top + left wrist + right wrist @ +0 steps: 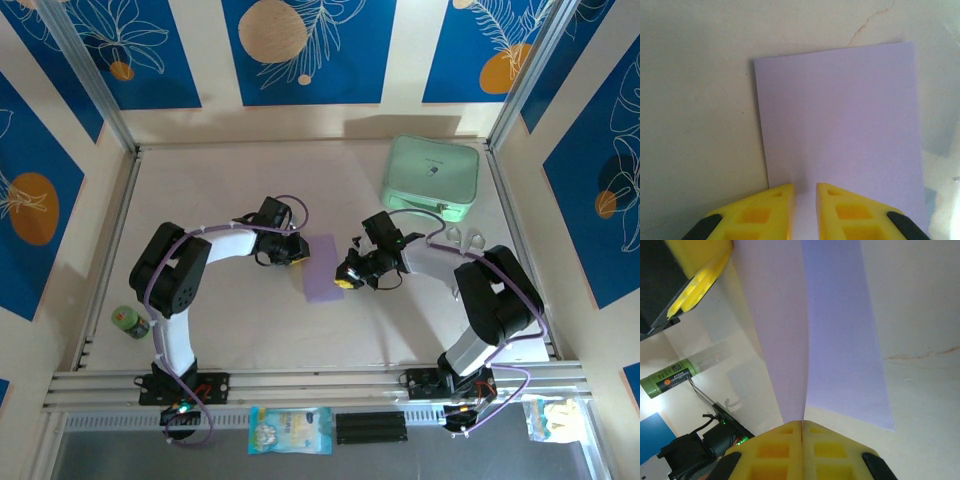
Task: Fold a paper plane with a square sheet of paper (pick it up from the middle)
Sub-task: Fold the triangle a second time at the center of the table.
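The sheet of paper point(322, 268) is pale lilac and lies mid-table between my two grippers. My left gripper point(296, 254) sits at its left edge. In the left wrist view the paper point(840, 115) lies flat, and the left gripper point(805, 187) holds its yellow fingers a narrow gap apart over the near edge. My right gripper point(349, 279) is at the sheet's right edge. In the right wrist view the right gripper point(802, 422) is shut, with the paper point(840, 330) running into its seam. Both halves of the sheet lie open.
A mint-green rounded case point(432, 175) rests at the back right. A small green bottle point(130, 320) lies at the left near my left arm's base, and shows as the bottle point(670, 380) in the right wrist view. A printed packet point(290, 428) lies in front of the rail.
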